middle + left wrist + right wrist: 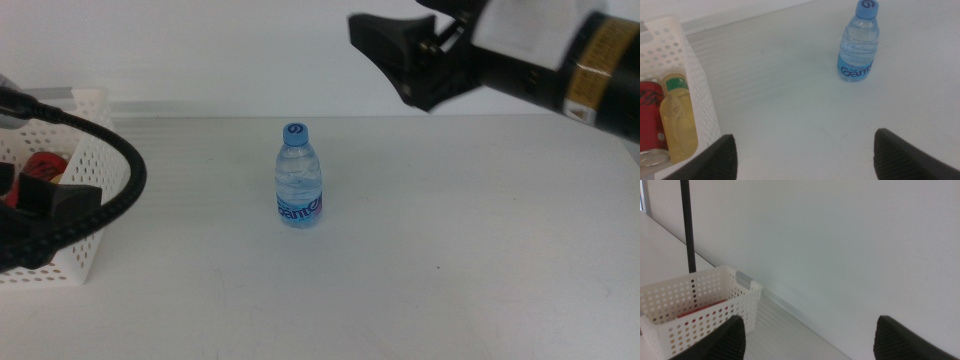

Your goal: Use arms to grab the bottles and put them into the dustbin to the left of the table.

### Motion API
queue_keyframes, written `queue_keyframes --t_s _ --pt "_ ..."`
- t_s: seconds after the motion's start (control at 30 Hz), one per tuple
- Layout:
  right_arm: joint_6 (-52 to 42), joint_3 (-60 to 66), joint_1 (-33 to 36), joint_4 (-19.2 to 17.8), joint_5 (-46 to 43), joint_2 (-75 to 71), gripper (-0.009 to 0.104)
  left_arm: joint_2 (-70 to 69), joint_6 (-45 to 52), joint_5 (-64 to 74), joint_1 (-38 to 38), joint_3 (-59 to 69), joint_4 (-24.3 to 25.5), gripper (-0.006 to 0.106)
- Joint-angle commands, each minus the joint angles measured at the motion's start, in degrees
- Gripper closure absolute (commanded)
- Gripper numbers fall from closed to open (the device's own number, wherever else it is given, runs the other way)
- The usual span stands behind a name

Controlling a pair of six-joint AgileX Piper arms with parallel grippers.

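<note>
Black cable (pixel 100 190) loops across the lower left of the middle view, closest to the lens, running down to the left gripper (pixel 55 205), which sits low at the left edge, just in front of the dustbin (pixel 85 150). Its jaws stand wide apart with nothing between them, as the left wrist view shows: two dark tips in the bottom corners with bare table (pixel 800 115) in the gap. That same view looks into the white perforated bin at the frame's left, where the red cola can (pixel 650 115) and the yellow tea bottle (pixel 677 115) lie side by side, touching.

Near the centre of the middle view the small water bottle (pixel 298 175) stands upright on the table, blue cap on, well apart from the bin and from both grippers. In the left wrist view it appears in the upper right.

At the upper right of the middle view the right arm (pixel 560 60) reaches in from the right edge, held high above the table, its yellow band showing and its black right gripper (pixel 385 45) pointing left. Its jaws are spread wide and hold nothing; the right wrist view shows them framing the wall, with the dustbin in the lower left of that frame.
</note>
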Motion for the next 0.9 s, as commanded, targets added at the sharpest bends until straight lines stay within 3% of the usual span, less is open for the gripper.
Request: queue_keyframes --t_s 0.0,0.3,0.7,0.8,0.87 --pt "1.8 0.0 -0.2 -1.7 -0.7 -3.9 0.028 -0.3 -0.4 -3.3 -0.3 -1.4 -1.3 0.012" --pt "2.0 4.6 -0.2 -0.6 4.1 -9.8 0.028 -0.3 -0.4 -3.3 -0.3 -1.4 -1.2 0.012" --pt "-30.0 11.4 -0.2 29.5 18.0 -21.9 0.028 -0.3 -0.4 -3.3 -0.3 -1.4 -1.2 0.012" --pt "-37.4 13.1 -0.2 35.7 20.4 -25.3 0.028 -0.3 -0.4 -3.3 -0.3 -1.4 -1.2 0.012" --pt "-39.4 14.6 -0.5 37.9 20.9 -27.5 0.029 -0.3 -0.4 -3.3 -0.3 -1.4 -1.2 0.012"
